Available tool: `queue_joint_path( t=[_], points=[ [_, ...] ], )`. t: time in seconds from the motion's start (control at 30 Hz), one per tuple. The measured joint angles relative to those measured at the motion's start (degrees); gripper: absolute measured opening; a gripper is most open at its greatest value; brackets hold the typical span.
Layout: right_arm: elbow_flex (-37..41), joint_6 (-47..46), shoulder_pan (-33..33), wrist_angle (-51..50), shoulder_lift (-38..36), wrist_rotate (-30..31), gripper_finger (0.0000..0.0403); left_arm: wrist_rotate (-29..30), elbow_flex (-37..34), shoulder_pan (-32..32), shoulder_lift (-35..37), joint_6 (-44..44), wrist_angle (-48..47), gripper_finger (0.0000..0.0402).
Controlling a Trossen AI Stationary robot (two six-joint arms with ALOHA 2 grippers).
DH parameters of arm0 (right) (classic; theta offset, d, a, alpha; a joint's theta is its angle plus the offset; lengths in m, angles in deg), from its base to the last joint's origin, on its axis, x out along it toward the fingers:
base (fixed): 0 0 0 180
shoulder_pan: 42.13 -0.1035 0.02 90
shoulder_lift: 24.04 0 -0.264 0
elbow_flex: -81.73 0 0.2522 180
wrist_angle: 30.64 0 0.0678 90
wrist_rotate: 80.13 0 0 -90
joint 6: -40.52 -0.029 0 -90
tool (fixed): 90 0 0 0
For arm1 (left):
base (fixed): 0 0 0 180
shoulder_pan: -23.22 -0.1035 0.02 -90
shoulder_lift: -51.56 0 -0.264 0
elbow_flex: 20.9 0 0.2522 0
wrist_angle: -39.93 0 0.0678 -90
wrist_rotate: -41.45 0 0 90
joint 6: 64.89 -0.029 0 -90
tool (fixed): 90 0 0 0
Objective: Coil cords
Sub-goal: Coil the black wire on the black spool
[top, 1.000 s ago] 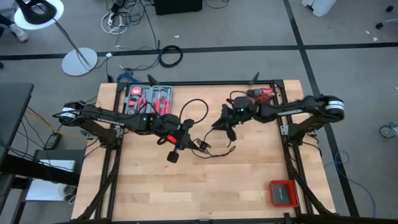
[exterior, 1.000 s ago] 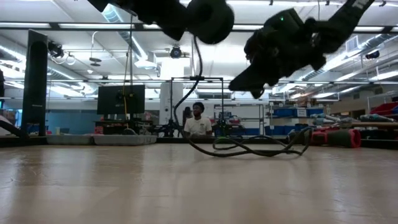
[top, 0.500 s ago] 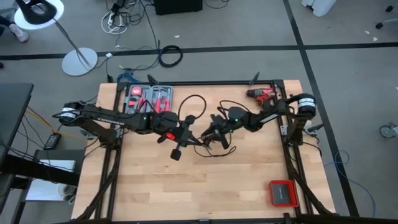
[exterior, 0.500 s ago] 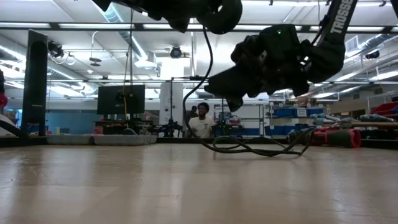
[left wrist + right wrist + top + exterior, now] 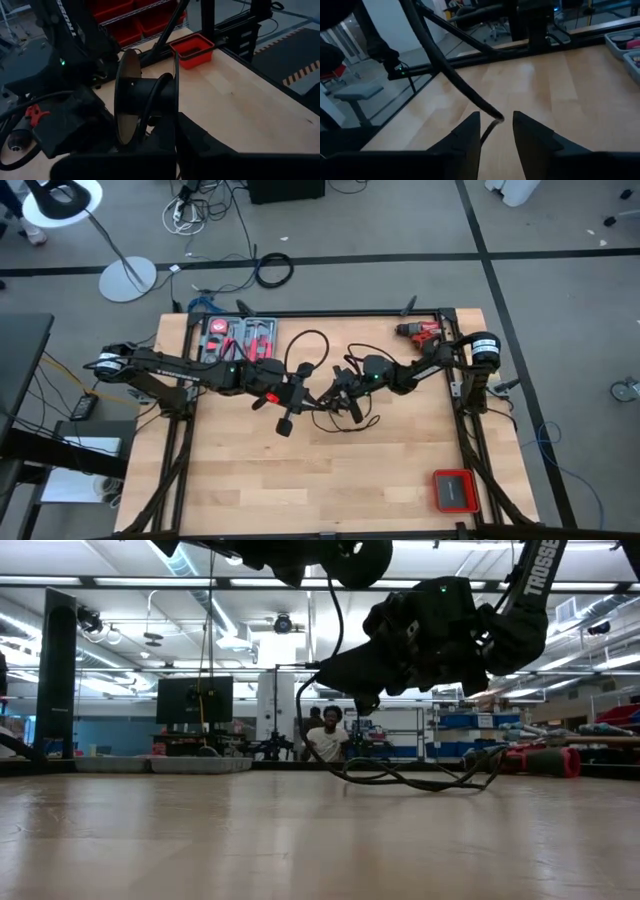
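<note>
High view: left gripper (image 5: 287, 408) sits at frame centre, clamped on a black spool (image 5: 283, 425) held clear of the table (image 5: 400, 470), likely so the cord (image 5: 312, 346) can wind on. The cord loops up toward upper centre, then trails right and down across the wood below the right gripper (image 5: 338, 395). That gripper is just right of the spool, reaching in from the right edge. Red drill (image 5: 422, 331) upper right and red tray (image 5: 455, 490) lower right are both well away. Low view: both arms hang in the top half; cord (image 5: 420, 777) lies in loose loops on the table at centre right, with one strand rising to the spool at top centre. A person (image 5: 327, 734) sits far behind. Left wrist view: spool (image 5: 145, 102) mid-frame, flanges upright, one cord turn across the hub, so winding looks barely begun. Right wrist view: its fingers (image 5: 467, 135) stand apart with a cord strand (image 5: 451, 76) running down into the gap, not pinched; probably lining up to grab and feed it to the spool.
</note>
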Motion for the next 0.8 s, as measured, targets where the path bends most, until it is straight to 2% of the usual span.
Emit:
queue_joint_path(
  t=[0.2,0.4,0.63,0.8],
  points=[
    [0.00,0.21,-0.04,-0.17,0.00,0.35,0.0073,1.40,0.02,0.00,0.00,-0.02,0.04,0.0000],
    [0.02,0.57,-0.04,-0.17,0.00,-1.17,0.0008,2.38,0.00,0.00,0.00,-0.13,0.91,0.0000],
    [0.07,0.57,-0.05,-2.35,0.00,-4.46,0.0004,4.79,0.02,0.00,0.00,-0.13,0.26,0.0000],
    [0.07,1.49,-0.11,-4.70,0.00,-4.53,0.0002,5.81,0.02,0.02,0.00,-0.04,-0.33,0.0000]
  ],
)
